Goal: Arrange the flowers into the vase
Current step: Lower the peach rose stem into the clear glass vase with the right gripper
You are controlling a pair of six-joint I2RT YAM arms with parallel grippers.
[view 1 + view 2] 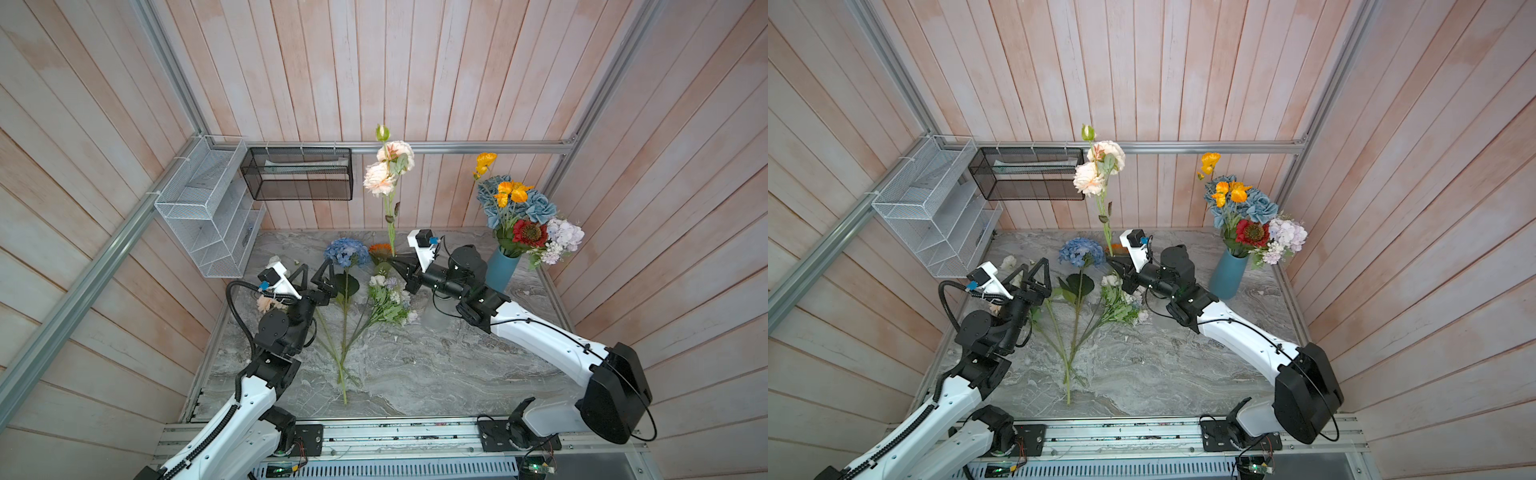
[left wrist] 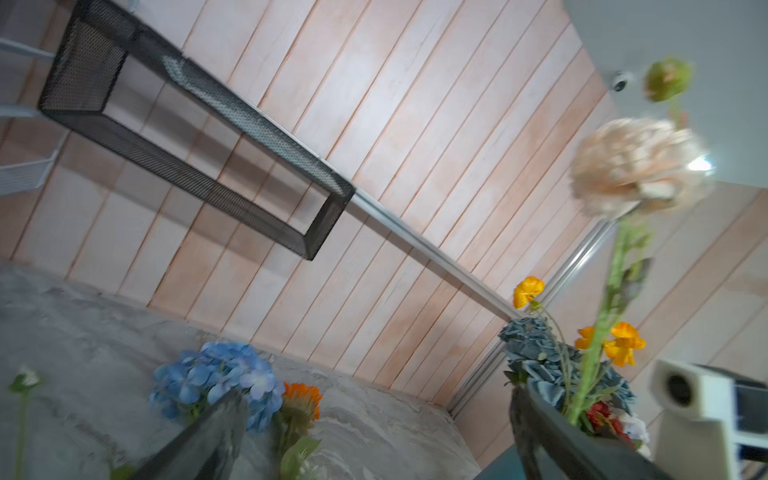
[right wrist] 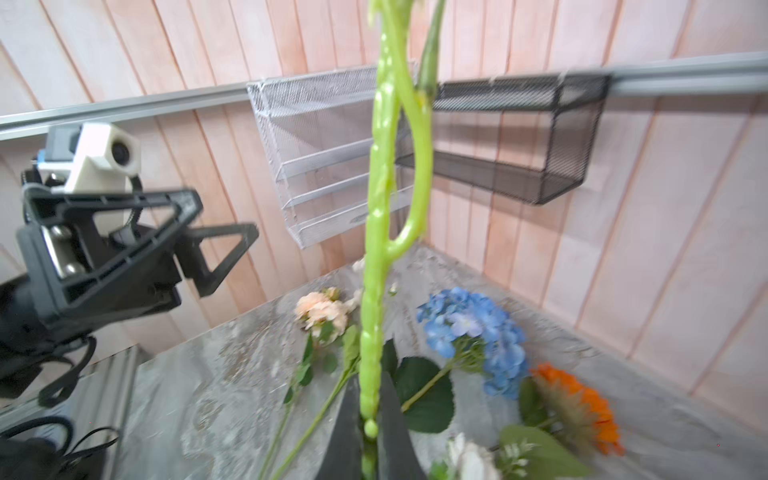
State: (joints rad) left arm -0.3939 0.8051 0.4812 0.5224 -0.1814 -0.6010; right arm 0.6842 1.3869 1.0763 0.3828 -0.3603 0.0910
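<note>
Right gripper (image 1: 392, 261): clamped on the lower end of the peach stem (image 1: 379, 178), near the vase (image 1: 503, 270) on the side facing the left arm.
Left gripper (image 1: 314, 275): jaws spread wide with nothing between them, farther from the vase than the right gripper.
Peach stem: stood upright. It had a knobbly pale-green stalk with a side branch curling off, two full peach-cream blooms and a closed green bud at the tip, which rose higher than the vase's bouquet.
Vase: teal and tapered, standing on the marble table (image 1: 415, 374). It held dusty-blue blooms (image 1: 538, 205), yellow-orange poppies (image 1: 513, 192), a red daisy (image 1: 530, 233) and a lilac hydrangea (image 1: 564, 235).
Loose flowers: lay flat on the table, beyond the right gripper from the vase. They were a blue hydrangea (image 1: 347, 251) with dark leaves, an orange daisy (image 1: 380, 249) and a white sprig bunch (image 1: 388, 301), with their long green stems crossing.
Farthest from the vase: a small peach bloom (image 1: 266, 304), partly hidden under the left arm.
</note>
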